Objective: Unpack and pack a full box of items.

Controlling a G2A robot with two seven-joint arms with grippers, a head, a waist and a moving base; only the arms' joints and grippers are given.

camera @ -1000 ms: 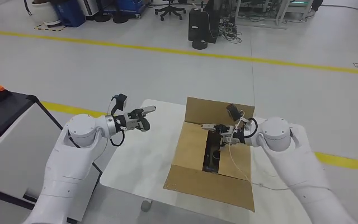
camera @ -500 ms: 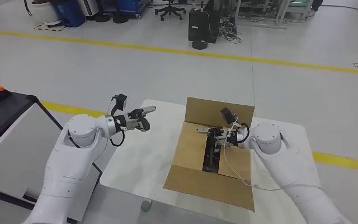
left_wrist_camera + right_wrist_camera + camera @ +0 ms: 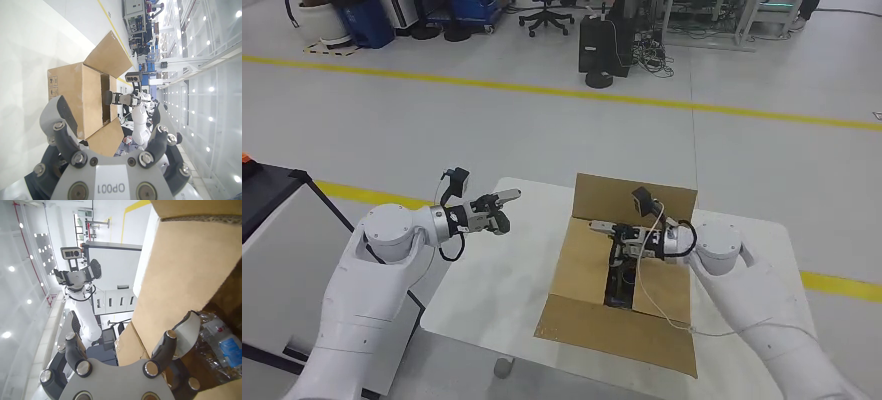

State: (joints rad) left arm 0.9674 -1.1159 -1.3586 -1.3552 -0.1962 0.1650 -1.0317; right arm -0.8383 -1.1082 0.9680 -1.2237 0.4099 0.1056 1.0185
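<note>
the box stands on the white table with its outer flaps folded out and a narrow slot left between the inner ones. the right gripper sits at that slot with its fingers apart. one finger is outside an inner flap and the other is inside, just beside the plastic-wrapped packets, which lie in the box. the left gripper hovers over the table well apart from the box, its fingers spread and holding nothing. this looks like the very start of unpacking, since the contents are not yet out. the next move probably calls for pushing that flap wider, then lowering onto a packet and pinching the slack, crinkly wrap firmly
</note>
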